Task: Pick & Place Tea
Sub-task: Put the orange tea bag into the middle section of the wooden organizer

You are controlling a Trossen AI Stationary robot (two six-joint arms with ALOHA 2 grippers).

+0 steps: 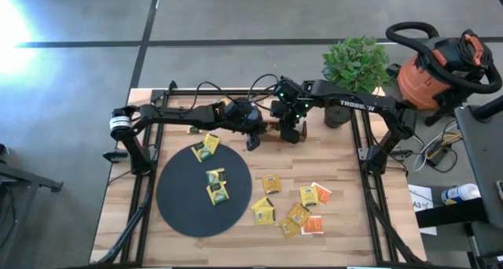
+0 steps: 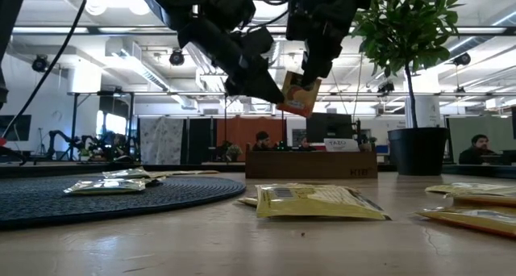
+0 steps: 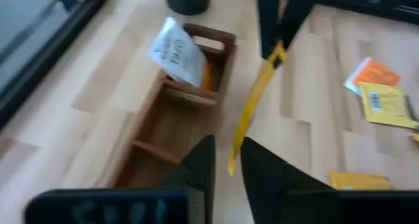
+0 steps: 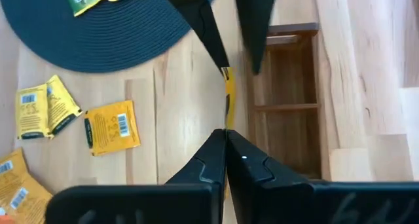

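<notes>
From above, we see both grippers meet over the wooden tray [image 1: 275, 131], the black mat [image 1: 203, 189] and loose sachets [image 1: 298, 213] lying nearer.

At table height, the right gripper [image 2: 310, 76] pinches a yellow tea sachet [image 2: 299, 94] that hangs tilted in mid-air.

Past the left gripper [image 3: 226, 160], its fingers parted, the sachet shows edge-on.

Right wrist: fingers pressed together on the sachet's edge [image 4: 228, 96], beside the tray [image 4: 286, 99].
</notes>
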